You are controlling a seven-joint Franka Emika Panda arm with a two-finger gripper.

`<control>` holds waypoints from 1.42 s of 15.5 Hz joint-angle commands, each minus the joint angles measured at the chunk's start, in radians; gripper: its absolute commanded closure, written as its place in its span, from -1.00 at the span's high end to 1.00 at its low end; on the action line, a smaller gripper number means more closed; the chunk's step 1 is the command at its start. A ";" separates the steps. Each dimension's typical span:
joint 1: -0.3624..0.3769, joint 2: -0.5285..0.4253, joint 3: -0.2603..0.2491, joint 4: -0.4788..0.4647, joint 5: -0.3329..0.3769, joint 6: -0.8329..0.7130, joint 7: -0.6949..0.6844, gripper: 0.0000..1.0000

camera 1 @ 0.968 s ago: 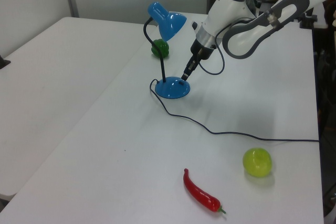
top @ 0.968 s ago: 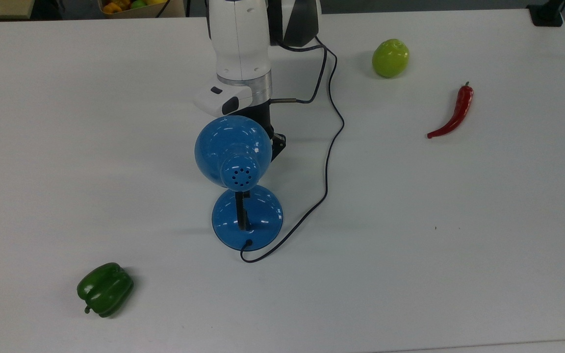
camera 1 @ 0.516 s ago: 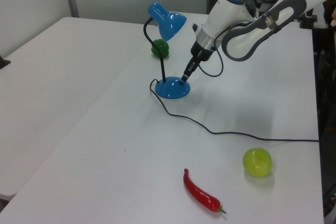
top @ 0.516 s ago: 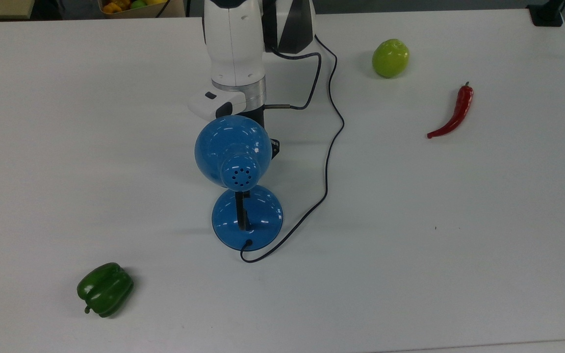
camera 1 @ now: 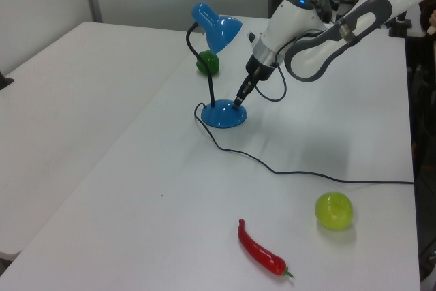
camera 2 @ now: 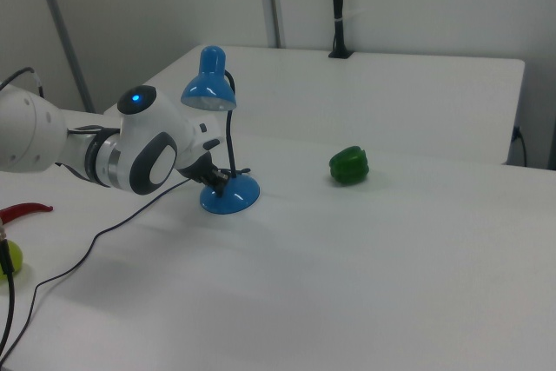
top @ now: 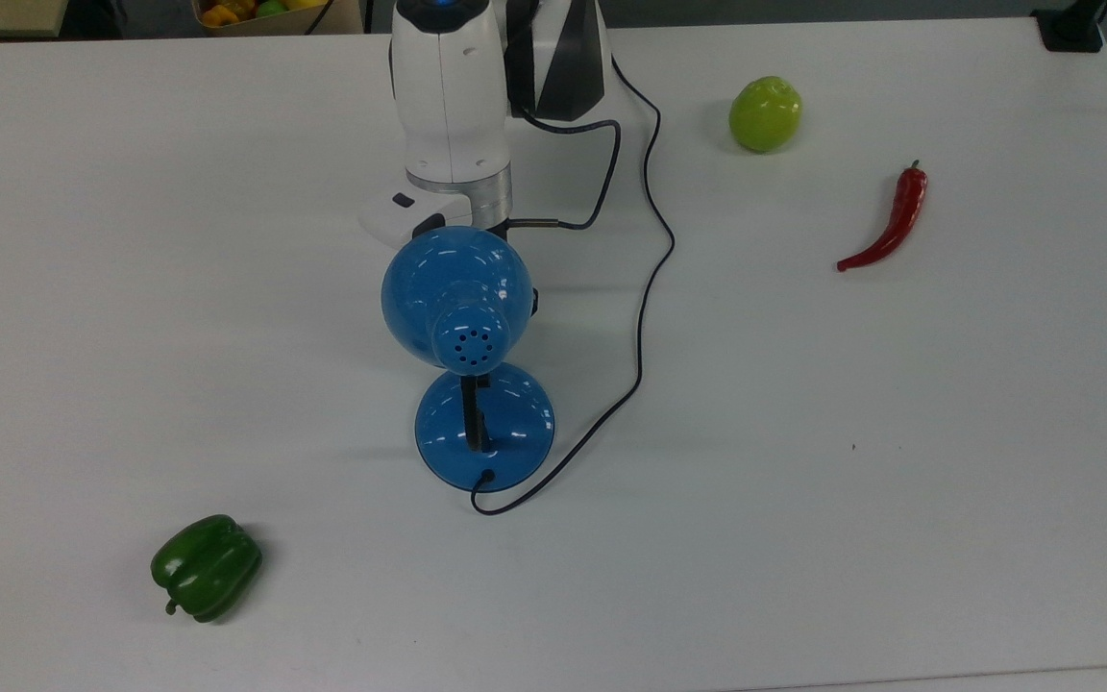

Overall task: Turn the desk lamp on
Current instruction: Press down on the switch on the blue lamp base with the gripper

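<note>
Standing mid-table, the desk lamp [top: 462, 317] has the arm's gripper [camera 1: 239, 101] angled down so its tip meets the round blue base; the jaws are closed. A green bell pepper [top: 205, 566], a lime-green fruit [top: 765, 113] and a red chili [top: 890, 223] lie well apart on the table [top: 899, 481].

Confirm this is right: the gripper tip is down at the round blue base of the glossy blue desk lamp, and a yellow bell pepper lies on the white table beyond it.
One thing is wrong: the bell pepper is green, not yellow, as the top view shows. The rest holds: the gripper tip is down at the round base of the glossy blue desk lamp on the white table.
</note>
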 commanded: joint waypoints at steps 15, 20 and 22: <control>0.002 0.037 -0.004 0.011 -0.008 0.055 0.004 -1.00; 0.003 0.048 -0.004 0.008 -0.008 0.113 0.003 -1.00; 0.003 0.051 -0.004 0.008 -0.008 0.113 0.003 -1.00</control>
